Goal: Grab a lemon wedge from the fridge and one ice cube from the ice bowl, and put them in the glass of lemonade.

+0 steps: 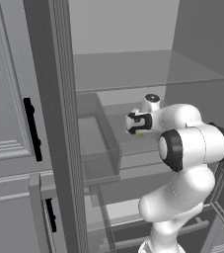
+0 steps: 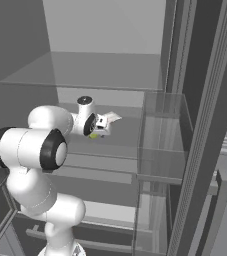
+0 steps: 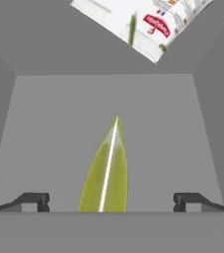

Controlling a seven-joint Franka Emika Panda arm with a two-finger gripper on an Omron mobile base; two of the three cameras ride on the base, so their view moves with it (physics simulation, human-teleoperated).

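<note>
Risk check: pincer at the lemon wedge inside the fridge

Pincer (image 3: 111, 201) state: fully open, nothing gripped. In the hand view its two dark tips stand well apart, one on each side of the lemon wedge (image 3: 107, 170). The wedge lies on a pale grey fridge shelf (image 3: 49, 128), point facing away from the pincer, and sits centred between the tips without touching either.

Possible faults from here:
- Ejection. The wedge is thin and tapered. If the tips close on its sloped faces, it is likely to squirt forward toward the back of the shelf.
- Missed grip. If the pincer closes too high above the shelf, the tips may pass over the low wedge.
- Shelf contact. Descending too far would press the tips into the shelf.
- Collision on withdrawal. The clear door bin (image 2: 162, 145) stands near the arm's exit path, to the side of the wedge.

View differences:
- Hand view: shows wedge alignment between the tips, plus a white printed bag (image 3: 143, 24) beyond the wedge at the back.
- Right base view: shows only a small yellow-green speck of the wedge under the hand, but shows arm clearance to the bin and the shelf above.
- Left base view: shows the fridge door edge (image 1: 54, 123) beside the wedge's shelf.
</note>
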